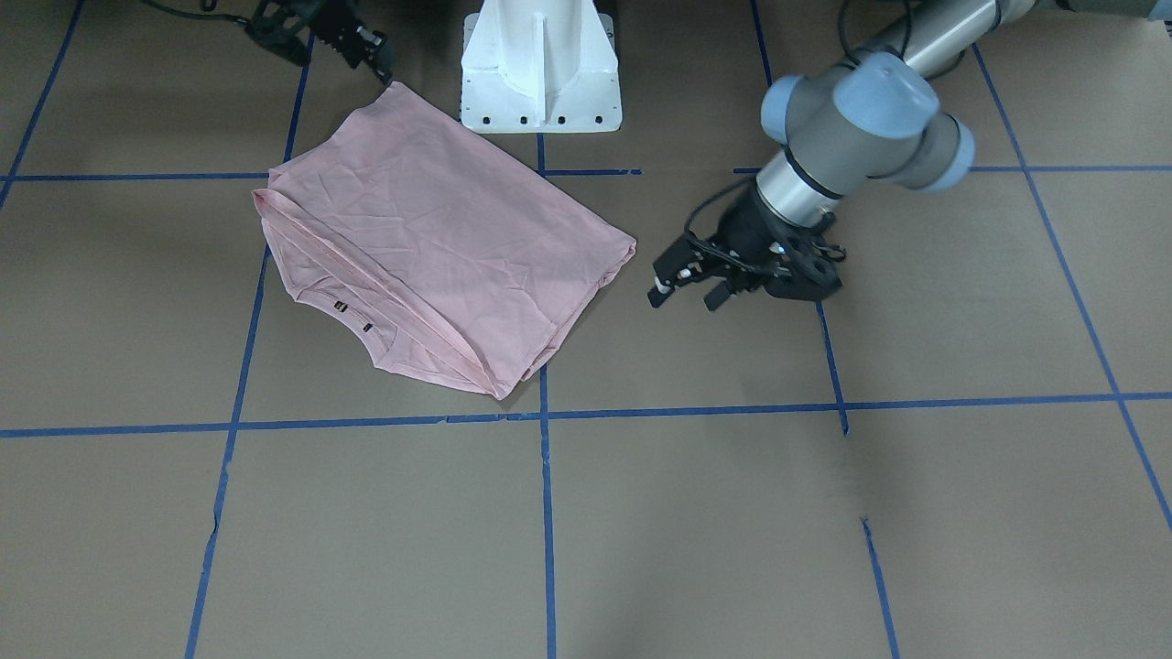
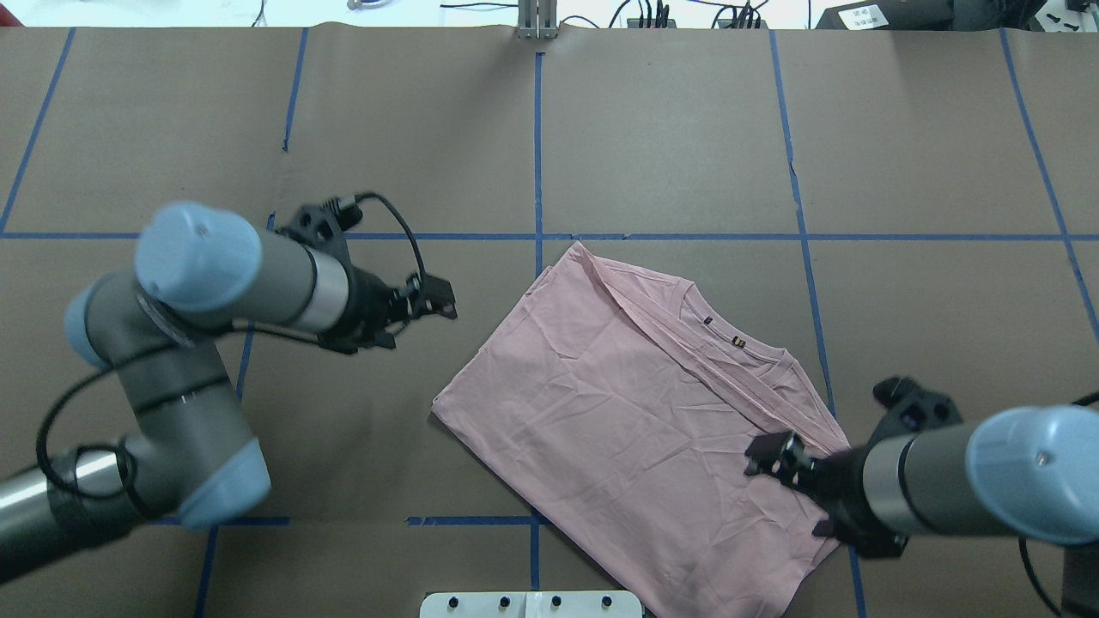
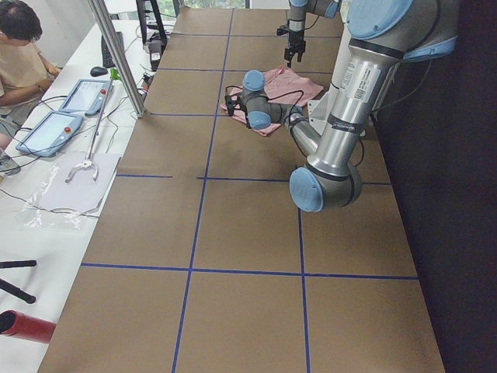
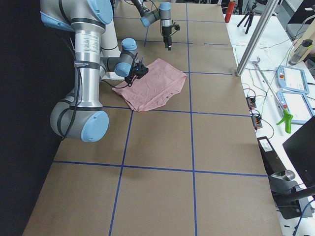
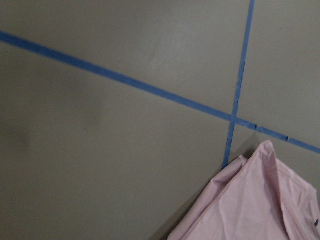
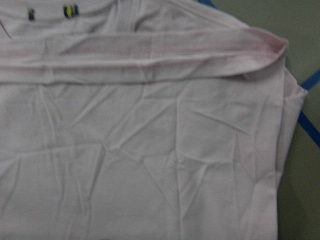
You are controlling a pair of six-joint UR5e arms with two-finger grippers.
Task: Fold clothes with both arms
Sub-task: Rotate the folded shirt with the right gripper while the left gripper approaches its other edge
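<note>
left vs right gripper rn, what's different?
Left gripper hangs over bare table, beside the T-shirt; right gripper is over the T-shirt. Left gripper's jaws stand open; right gripper's jaws are open too. Both are black and two-fingered.

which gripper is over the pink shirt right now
The right arm's black two-finger gripper: it hangs over the pale pink T-shirt, while the left gripper is beside it, over bare brown table.

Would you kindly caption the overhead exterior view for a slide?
Folded pink T-shirt on the table; right gripper over it, left gripper open beside it.
</note>
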